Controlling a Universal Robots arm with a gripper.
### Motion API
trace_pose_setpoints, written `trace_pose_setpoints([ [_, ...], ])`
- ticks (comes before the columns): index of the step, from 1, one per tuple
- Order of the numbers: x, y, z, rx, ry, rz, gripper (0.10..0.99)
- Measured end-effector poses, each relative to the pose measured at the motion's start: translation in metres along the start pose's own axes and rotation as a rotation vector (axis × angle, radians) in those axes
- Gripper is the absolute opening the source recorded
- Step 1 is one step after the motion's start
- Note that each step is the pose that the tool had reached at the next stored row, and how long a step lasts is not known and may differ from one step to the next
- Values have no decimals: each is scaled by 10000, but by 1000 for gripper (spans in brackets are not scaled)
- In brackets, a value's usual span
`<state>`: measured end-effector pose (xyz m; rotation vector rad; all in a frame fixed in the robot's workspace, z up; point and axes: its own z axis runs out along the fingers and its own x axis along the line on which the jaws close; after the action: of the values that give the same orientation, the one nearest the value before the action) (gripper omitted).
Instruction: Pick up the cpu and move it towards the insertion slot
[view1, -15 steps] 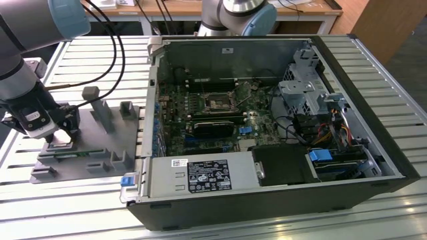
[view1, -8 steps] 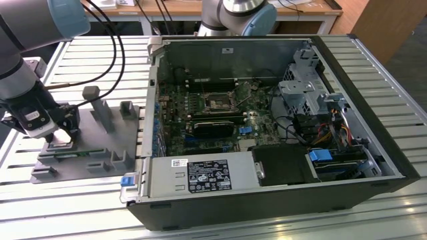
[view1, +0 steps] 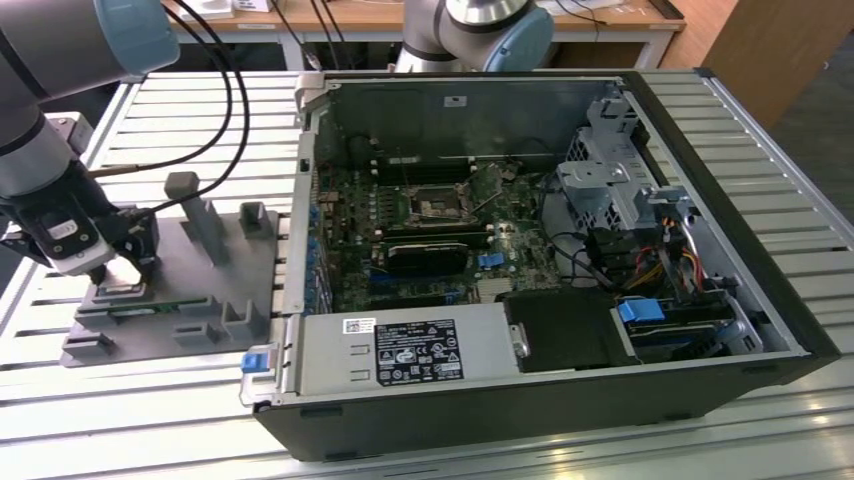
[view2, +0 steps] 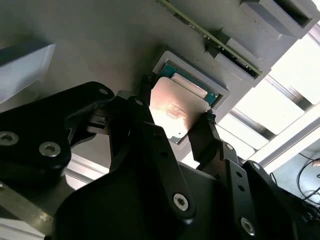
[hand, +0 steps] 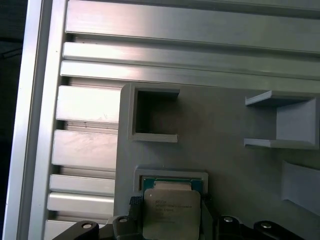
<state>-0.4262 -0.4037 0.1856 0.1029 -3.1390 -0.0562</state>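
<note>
The cpu (view2: 172, 110) is a flat silver square with a pale rim. It sits between the two black fingers of my gripper (view2: 176, 102), which is shut on its opposite edges. It sits in a square recess (view2: 220, 92) in the grey fixture block (view1: 174, 300), where its own green edge shows around the silver lid. In the first wrist view the cpu (hand: 171, 212) overlaps that recess (hand: 172, 175). In the exterior view my gripper (view1: 120, 280) is low over the fixture at that view's left. The insertion slot (view1: 438, 207) lies on the green board inside the open computer case, far to the exterior view's right.
The black computer case (view1: 534, 400) has raised walls around the board, and a long black card (view1: 430, 250) lies in front of the slot. Upright grey posts (view1: 200, 215) stand on the fixture. A green memory stick (view2: 210, 30) lies in a fixture groove. Another arm (view1: 474, 30) stands behind the case.
</note>
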Motion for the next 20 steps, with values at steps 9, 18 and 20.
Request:
trace_pose_setpoints([
  [9,0,1,-31,-1,-1,0,549],
  [18,0,2,-50,1,2,0,549],
  [20,0,2,-56,1,2,0,549],
])
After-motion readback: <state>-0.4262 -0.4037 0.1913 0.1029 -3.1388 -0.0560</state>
